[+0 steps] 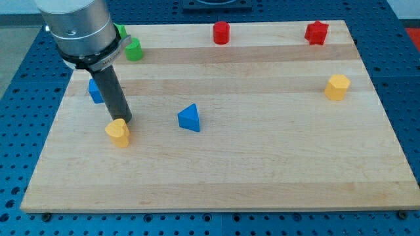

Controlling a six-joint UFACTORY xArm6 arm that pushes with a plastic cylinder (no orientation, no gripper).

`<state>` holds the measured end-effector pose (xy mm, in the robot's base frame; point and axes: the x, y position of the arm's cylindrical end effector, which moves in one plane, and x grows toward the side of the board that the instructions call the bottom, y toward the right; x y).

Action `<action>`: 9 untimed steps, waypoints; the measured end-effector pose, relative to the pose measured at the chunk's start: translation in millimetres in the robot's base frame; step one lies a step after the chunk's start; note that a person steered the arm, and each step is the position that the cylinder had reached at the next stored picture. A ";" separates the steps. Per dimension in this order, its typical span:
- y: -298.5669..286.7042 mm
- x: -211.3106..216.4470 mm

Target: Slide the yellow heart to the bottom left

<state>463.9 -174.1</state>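
No legible text, labels, brands, numbers or signs anywhere in the camera view. Checked the wooden board (pixel 262 164), the arm's grey housing (pixel 79 26), the dark rod and the blue perforated surface (pixel 400 98) around the board: all unmarked. Checked each block face as well, including the yellow heart (pixel 118 132), blue triangle (pixel 189 118), yellow block at right (pixel 337 86), both red blocks at the far edge (pixel 222 33) and the green ones at far left (pixel 134 50): plain colour only, no print or marking.
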 end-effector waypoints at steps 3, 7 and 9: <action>26.0 29.8; 1.3 81.3; -21.9 95.3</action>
<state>559.2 -196.0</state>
